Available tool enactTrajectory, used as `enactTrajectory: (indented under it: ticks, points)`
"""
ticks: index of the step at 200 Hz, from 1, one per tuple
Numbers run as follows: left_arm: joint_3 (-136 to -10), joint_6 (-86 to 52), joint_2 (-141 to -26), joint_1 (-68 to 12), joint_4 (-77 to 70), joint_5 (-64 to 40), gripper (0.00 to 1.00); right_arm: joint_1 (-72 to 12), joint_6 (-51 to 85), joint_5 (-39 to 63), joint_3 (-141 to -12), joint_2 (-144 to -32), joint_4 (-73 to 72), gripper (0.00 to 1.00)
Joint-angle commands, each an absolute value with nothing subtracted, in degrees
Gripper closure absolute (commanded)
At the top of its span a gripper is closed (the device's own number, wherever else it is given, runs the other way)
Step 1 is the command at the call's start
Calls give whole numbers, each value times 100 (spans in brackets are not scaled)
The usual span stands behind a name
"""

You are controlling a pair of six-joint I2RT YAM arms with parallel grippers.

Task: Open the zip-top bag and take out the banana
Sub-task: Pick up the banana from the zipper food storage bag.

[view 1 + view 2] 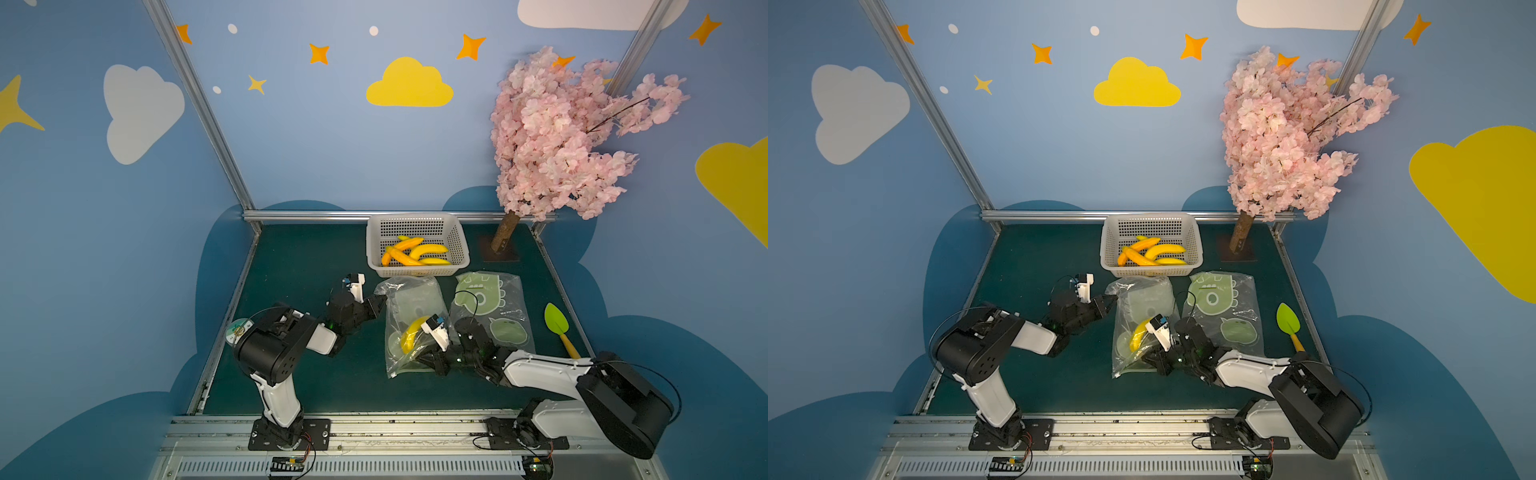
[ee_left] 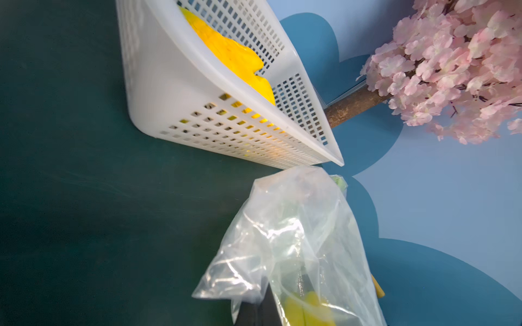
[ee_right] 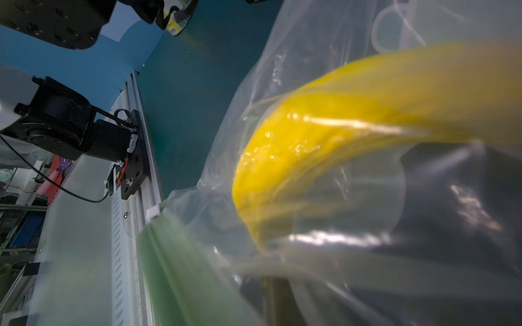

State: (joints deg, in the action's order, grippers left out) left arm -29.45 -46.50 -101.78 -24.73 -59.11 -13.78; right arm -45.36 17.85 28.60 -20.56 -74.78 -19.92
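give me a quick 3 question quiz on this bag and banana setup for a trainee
1. True or false: the banana is already out of the clear zip-top bag.
2. Multiple choice: the left hand is shut on A) nothing, B) a far corner of the clear zip-top bag, C) the bare banana.
3. Short answer: which hand grips the bag's near end?

Key: 1 false, the banana lies inside the bag. 2 B. 3 the right hand.
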Motion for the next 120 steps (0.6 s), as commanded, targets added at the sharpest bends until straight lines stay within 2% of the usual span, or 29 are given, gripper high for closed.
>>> enactTrajectory:
  ticks: [1, 55, 120]
  points:
    - [-2858, -4306, -10073, -2348, -5315, -1037, 97, -4631, 1837, 2829, -2136, -7202, -1454, 100]
    - [-2723, -4034, -9571, -2357, -4557, -153, 97, -4772, 1898, 2796, -2310, -6769, -734, 100]
    - [-2600, -3891, -9089, -2378, -4008, 353, 98, -5031, 1889, 2594, -2325, -7224, -740, 100]
